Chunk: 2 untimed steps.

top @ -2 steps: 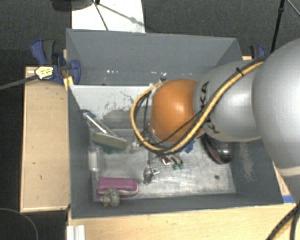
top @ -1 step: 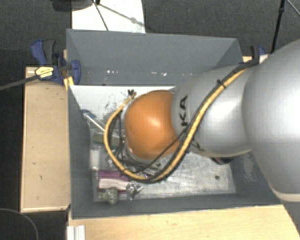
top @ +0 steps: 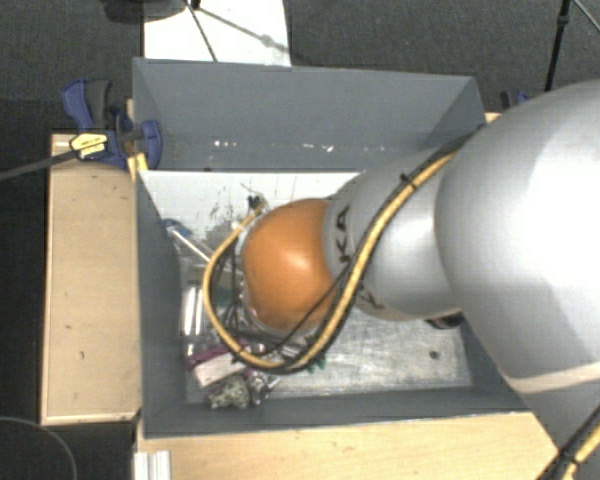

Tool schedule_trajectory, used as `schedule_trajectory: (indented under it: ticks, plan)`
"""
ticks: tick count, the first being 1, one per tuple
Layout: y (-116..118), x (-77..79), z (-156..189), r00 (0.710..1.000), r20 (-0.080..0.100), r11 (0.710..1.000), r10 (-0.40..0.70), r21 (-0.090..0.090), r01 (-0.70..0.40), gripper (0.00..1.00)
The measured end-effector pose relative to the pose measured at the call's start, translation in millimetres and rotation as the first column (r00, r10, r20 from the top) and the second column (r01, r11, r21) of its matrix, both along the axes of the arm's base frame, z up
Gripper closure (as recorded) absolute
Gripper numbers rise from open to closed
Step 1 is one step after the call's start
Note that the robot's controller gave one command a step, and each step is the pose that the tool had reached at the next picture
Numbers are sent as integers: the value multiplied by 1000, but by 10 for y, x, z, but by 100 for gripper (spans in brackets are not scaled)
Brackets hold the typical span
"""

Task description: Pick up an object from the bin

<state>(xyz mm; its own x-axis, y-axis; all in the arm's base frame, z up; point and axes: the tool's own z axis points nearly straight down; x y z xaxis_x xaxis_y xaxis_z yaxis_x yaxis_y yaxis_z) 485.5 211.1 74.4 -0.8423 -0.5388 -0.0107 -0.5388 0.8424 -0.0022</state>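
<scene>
Along the left wall of the bin (top: 160, 298) lies a small heap (top: 215, 363): a silvery tube (top: 192, 313) standing against the wall, a white and purple piece (top: 212, 370) nearer the front, and a grey lump (top: 235, 395) in the front corner. Just right of these, the orange cover (top: 285, 268) on the wrist hangs low over the heap, with a yellow cable (top: 212, 288) looped round it. The pincer is hidden beneath the cover; whether it is open or closed, or has anything in it, I cannot tell. Which piece it is over is also unclear, but the likely pick lies under the cover, at the inner edge of the heap.

To do this well, I judge the arm (top: 500, 248) should come straight down on one piece standing apart from its neighbours. It should keep off the left wall and keep the cable loop from dragging through the heap. The floor further right is bare, so nothing is to be gained there.
</scene>
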Motion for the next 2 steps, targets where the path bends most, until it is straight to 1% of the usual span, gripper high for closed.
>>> schedule_trajectory:
  ticks: [1,2]
  plan:
    - [4,-16,5,1000,-4,1000,-6,0,6,100]
    - [-255,38,1415,988,-2,988,156,-3,-156,100]
